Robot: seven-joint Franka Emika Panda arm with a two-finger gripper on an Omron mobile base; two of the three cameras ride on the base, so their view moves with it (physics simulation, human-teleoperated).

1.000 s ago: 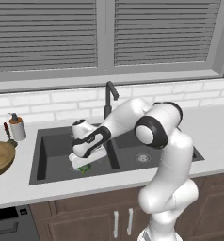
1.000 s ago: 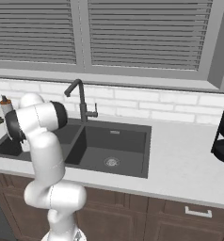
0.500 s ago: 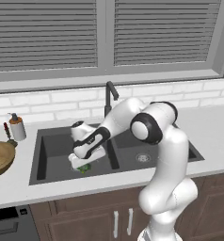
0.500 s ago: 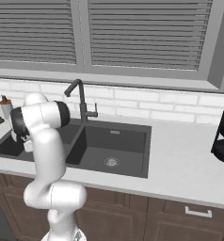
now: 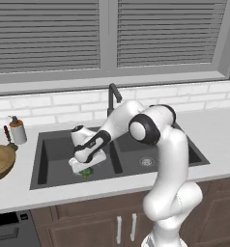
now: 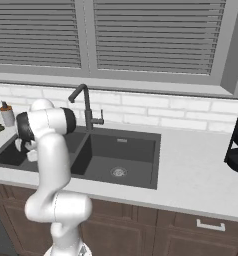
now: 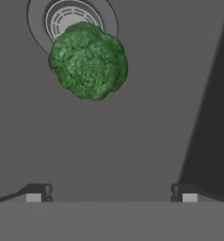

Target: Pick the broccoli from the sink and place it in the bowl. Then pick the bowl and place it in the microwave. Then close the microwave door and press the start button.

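The arm reaches down into the left basin of the sink (image 5: pixel 49 159), and the gripper (image 5: pixel 86 166) hangs low over the basin floor with its jaws spread wide and nothing between them. In the hand view the two dark fingertips (image 7: pixel 38 192) stand far apart at the bottom, bare grey sink floor between them.

The broccoli (image 7: pixel 88 60) lies on the floor of that left basin, partly covering the round steel drain (image 7: pixel 67 19). It sits ahead of the gripper, apart from both tips, untouched. From the left base view a bit of the green broccoli (image 5: pixel 86 172) peeks out just under the hand, near the front wall of the basin.

The faucet (image 5: pixel 112 96) stands at the back of the sink, behind the arm. The bowl (image 5: pixel 0 162) rests on the counter to the left of the sink, well apart from the broccoli. A small bottle (image 5: pixel 17 130) stands on the counter behind the bowl, near the sink's back left corner.
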